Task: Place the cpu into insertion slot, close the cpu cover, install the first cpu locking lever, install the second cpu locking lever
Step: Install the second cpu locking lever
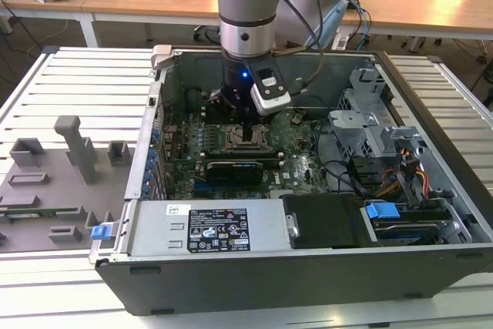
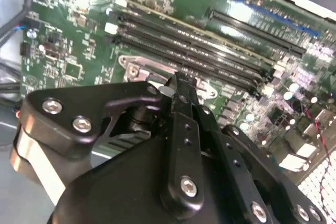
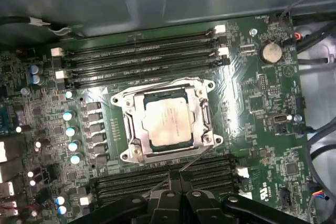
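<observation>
So the cpu (image 3: pixel 167 123) is already sitting in the slot (image 3: pixel 137 109), silvery face up, and the cover (image 3: pixel 202 114) looks folded down flat around it, its window framing the chip. I'd call those two steps done.

The levers are what's left, as far as I can judge. In the first wrist view a thin wire lever (image 3: pixel 195 156) runs slanting off the socket corner toward the memory slots (image 3: pixel 168 174) on the gripper's side, so it doesn't look latched. There's another thin wire along the far side of the socket, but I can't tell if that one is hooked.

The gripper (image 3: pixel 176 174) is right at that loose lever, just past the socket edge, fingers pressed together with no gap and nothing held. In the exterior view it hangs straight over the socket inside the case (image 1: pixel 254 267).
</observation>
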`<state>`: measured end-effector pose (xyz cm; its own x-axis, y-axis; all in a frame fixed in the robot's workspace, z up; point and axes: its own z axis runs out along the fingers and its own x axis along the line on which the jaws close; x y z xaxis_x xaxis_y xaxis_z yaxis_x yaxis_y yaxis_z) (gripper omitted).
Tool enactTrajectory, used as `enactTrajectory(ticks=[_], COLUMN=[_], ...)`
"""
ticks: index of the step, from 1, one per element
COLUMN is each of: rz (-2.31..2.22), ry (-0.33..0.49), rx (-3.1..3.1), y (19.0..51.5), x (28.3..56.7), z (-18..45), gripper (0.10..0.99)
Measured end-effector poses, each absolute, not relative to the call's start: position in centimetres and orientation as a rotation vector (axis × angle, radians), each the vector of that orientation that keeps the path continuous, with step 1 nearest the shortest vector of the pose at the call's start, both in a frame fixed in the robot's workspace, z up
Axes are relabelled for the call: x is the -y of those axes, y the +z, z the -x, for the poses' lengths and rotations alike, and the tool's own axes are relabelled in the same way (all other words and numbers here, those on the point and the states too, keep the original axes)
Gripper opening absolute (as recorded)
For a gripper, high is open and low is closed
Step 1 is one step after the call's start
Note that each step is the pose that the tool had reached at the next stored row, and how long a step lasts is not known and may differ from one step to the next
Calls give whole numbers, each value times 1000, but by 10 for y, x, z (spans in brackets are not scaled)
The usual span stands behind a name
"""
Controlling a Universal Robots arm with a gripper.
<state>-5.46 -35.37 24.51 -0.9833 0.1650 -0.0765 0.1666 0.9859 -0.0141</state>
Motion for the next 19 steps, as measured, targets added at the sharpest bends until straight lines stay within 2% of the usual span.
enactTrajectory(ticks=[11,19], rz=[-251,-244], ry=[-9,35], rx=[-3057,-3060], y=[233,221], x=[357,359], z=[64,78], gripper=[106,106])
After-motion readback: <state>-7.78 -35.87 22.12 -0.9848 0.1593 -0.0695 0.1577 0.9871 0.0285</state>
